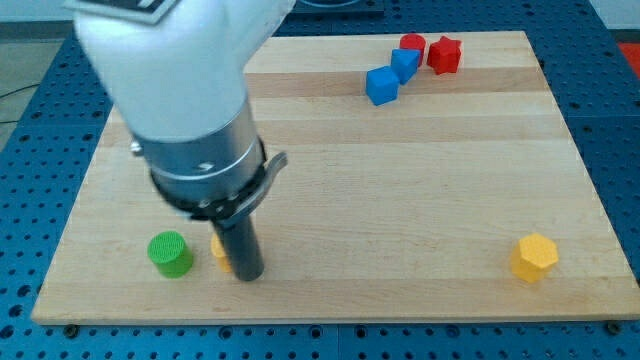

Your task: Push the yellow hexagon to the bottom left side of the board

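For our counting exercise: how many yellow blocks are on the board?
2. A yellow hexagon sits at the bottom right; another yellow block lies at the bottom left, mostly hidden behind my tip, shape unclear.

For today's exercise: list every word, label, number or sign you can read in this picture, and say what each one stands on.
No text can be read anywhere in this view.
Arm housing: a dark patch at its top edge, cut off by the frame; whether it is a label cannot be told.
Board, yellow hexagon, green cylinder, blue blocks, red blocks: no markings.
My tip: no markings.
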